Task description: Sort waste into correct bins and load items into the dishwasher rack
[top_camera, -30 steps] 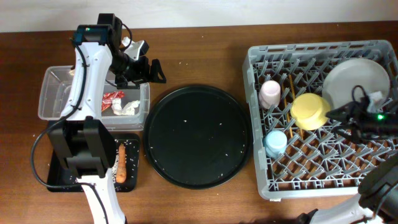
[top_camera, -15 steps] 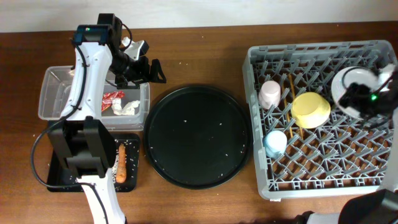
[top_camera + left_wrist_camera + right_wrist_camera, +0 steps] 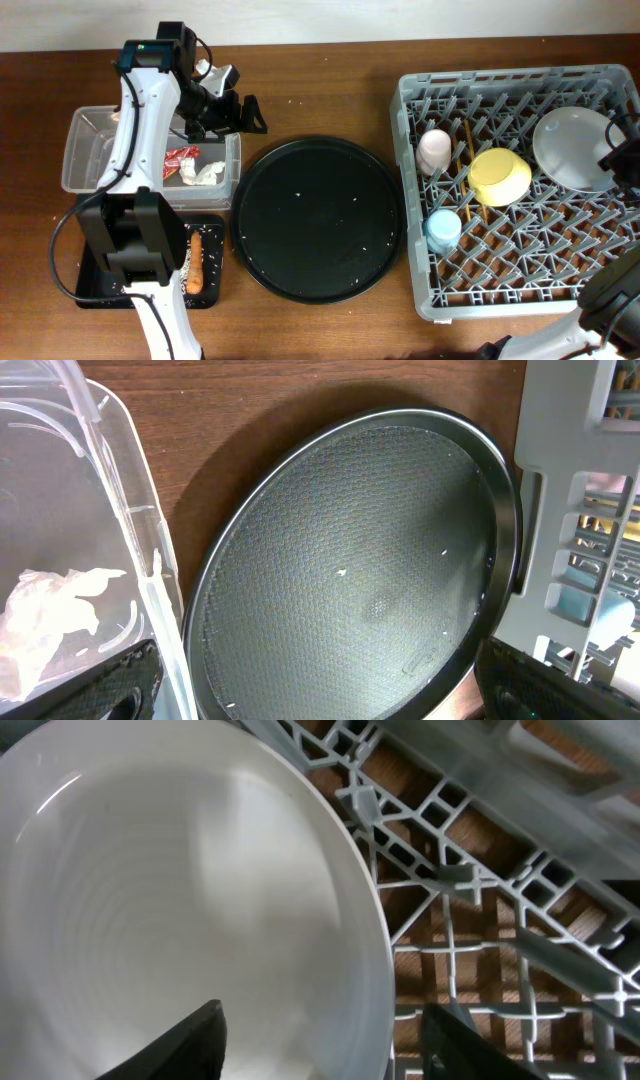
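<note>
The grey dishwasher rack holds the pale pink cup, the light blue cup, the yellow bowl, the chopsticks and the grey plate. My right gripper is at the plate's right edge. In the right wrist view it is open, its fingers either side of the plate's rim. My left gripper is open and empty beside the clear tub, which holds the red wrapper and the tissue. The small black tray holds the carrot and rice scraps.
A large round black tray with a few white specks lies between the bins and the rack. It fills the left wrist view, with the tub wall and tissue on the left and the rack's edge on the right.
The plate has shifted right and down in the rack's back right corner. My right gripper has drawn back from over it to the right edge. The left arm has not moved.
</note>
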Controlling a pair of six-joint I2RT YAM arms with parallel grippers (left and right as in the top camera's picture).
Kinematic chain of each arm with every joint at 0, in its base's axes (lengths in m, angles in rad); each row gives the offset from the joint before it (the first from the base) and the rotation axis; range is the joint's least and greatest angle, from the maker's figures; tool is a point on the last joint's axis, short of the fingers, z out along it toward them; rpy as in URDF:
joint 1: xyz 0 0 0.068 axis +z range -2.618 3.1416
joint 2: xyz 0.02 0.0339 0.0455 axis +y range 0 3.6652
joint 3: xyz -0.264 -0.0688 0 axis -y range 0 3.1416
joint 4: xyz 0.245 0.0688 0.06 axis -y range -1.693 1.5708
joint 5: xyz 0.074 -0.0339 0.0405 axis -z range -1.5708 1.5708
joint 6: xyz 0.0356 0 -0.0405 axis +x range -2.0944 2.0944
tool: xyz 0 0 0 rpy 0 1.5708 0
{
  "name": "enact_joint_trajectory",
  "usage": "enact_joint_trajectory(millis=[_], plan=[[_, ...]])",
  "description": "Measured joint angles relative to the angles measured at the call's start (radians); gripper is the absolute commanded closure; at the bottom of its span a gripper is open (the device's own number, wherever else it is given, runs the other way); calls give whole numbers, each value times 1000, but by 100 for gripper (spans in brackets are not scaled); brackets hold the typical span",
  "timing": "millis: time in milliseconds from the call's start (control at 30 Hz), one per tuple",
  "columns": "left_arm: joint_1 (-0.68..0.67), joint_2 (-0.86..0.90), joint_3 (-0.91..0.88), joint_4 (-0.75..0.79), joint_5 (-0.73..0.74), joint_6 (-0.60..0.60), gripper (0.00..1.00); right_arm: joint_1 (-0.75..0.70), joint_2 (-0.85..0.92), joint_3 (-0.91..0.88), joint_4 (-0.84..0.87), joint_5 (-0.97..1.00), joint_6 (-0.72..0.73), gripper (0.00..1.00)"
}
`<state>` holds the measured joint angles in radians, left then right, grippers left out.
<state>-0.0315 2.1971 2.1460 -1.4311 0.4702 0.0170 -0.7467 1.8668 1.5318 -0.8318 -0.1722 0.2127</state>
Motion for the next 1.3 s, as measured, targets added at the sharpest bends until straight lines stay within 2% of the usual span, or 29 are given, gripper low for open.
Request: enact_joint_trajectory(millis=[67, 133, 167, 300, 333, 433, 500, 533, 567, 600, 867, 1000, 1100, 1133, 1233, 1300], plan=[[0, 0, 0, 0, 0, 0, 1, 0, 2, 0, 29, 16, 0, 46], [0, 0, 0, 0, 0, 0, 1, 0, 21, 0, 58, 18, -2, 69], [0, 0, 0, 0, 0, 0, 1, 0, 35, 0, 76, 18, -3, 75], [0, 0, 0, 0, 0, 0, 1, -1, 44, 0, 87, 44, 1, 75], [0, 0, 0, 0, 0, 0, 1, -1, 44, 0, 89, 56, 1, 64], [0, 0, 0, 0, 0, 0, 1, -1, 45, 0, 95, 60, 0, 62], [0, 0, 0, 0, 0, 0, 1, -1, 64, 0, 101, 54, 1, 69], [0, 0, 0, 0, 0, 0, 1, -1, 81, 0, 108, 40, 1, 70], [0, 0, 0, 0, 0, 0, 1, -2, 86, 1, 107, 21, 2, 93], [0, 0, 0, 0, 0, 0, 1, -5, 91, 1, 107, 9, 1, 96], [0, 0, 0, 0, 0, 0, 1, -15, 82, 66, 54, -115, 1, 96], [0, 0, 0, 0, 0, 0, 1, -12, -85, 93, 27, -135, -60, 96], [0, 0, 0, 0, 0, 0, 1, 53, -162, 100, 13, -30, -129, 96], [0, 0, 0, 0, 0, 0, 1, 157, -196, 100, 9, 71, -192, 96], [0, 0, 0, 0, 0, 0, 1, 418, -231, 101, -21, 334, -484, 96], [0, 0, 0, 0, 0, 0, 1, 553, -231, 101, 21, 570, -716, 96]])
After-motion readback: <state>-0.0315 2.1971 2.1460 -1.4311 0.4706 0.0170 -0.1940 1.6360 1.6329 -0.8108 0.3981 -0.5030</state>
